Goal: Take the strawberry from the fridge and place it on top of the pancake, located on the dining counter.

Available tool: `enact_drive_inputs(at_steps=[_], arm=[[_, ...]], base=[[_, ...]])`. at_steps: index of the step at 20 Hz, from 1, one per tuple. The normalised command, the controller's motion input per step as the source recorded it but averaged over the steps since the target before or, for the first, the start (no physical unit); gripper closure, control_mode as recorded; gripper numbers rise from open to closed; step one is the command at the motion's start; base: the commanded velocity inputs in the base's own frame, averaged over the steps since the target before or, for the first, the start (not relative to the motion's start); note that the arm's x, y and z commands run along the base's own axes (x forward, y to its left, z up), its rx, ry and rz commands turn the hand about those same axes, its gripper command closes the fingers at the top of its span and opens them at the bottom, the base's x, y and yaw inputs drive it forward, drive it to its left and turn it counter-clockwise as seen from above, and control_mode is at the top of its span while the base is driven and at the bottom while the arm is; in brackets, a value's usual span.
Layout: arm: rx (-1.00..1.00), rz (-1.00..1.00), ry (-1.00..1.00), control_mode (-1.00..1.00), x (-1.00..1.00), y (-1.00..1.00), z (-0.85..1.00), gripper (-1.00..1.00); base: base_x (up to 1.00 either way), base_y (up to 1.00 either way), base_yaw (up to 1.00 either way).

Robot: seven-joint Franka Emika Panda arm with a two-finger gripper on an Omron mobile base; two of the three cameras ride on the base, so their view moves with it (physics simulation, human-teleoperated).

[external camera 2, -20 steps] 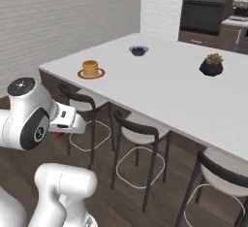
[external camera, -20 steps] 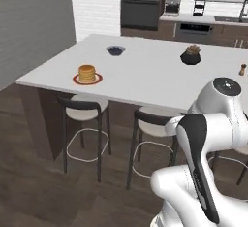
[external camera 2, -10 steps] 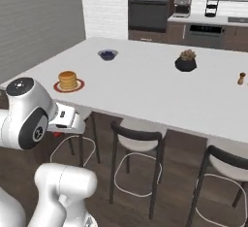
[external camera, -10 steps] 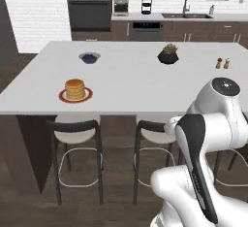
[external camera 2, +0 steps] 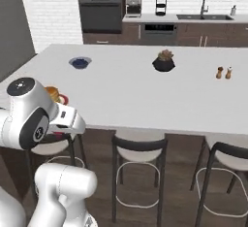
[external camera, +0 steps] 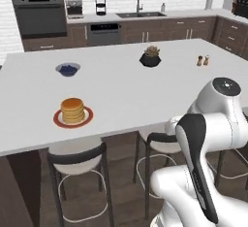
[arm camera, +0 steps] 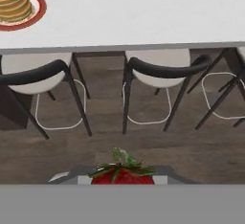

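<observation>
While no writing can be read anywhere, the large white-topped dining counter [external camera: 126,80] carries the tan pancake stack [external camera: 72,110] on its red plate; below its edge, the claw [arm camera: 122,179] pinches the small red strawberry [arm camera: 123,176].

Matt white dining counter [external camera: 121,83], wood floor [arm camera: 143,141]

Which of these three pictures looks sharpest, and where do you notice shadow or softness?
Left base view: crisp, even light; the pancake throws only a faint shadow on its plate. Right base view: slightly softer, far cabinets hazy. Hand view: the stools are fairly sharp; the strawberry at the claw is close and a little blurred, floor beneath dim.
</observation>
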Motion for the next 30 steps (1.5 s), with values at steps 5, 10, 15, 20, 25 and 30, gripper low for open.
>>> enact_drive_inputs(at_steps=[5, 10, 15, 20, 25, 30], arm=[[0.0, 0.0, 0.0, 1.0, 0.0, 0.0, 0.0, 1.0], [0.0, 0.0, 0.0, 1.0, 0.0, 0.0, 0.0, 1.0], [0.0, 0.0, 0.0, 1.0, 0.0, 0.0, 0.0, 1.0], [0.0, 0.0, 0.0, 1.0, 0.0, 0.0, 0.0, 1.0], [0.0, 0.0, 0.0, 1.0, 0.0, 0.0, 0.0, 1.0], [0.0, 0.0, 0.0, 1.0, 0.0, 0.0, 0.0, 1.0]], base=[[0.28, 1.0, -0.23], [0.16, 0.74, 0.02], [0.61, 0.44, 0.15], [0.65, 0.03, 0.1], [0.26, 0.11, 0.06], [0.0, 0.33, 0.23]])
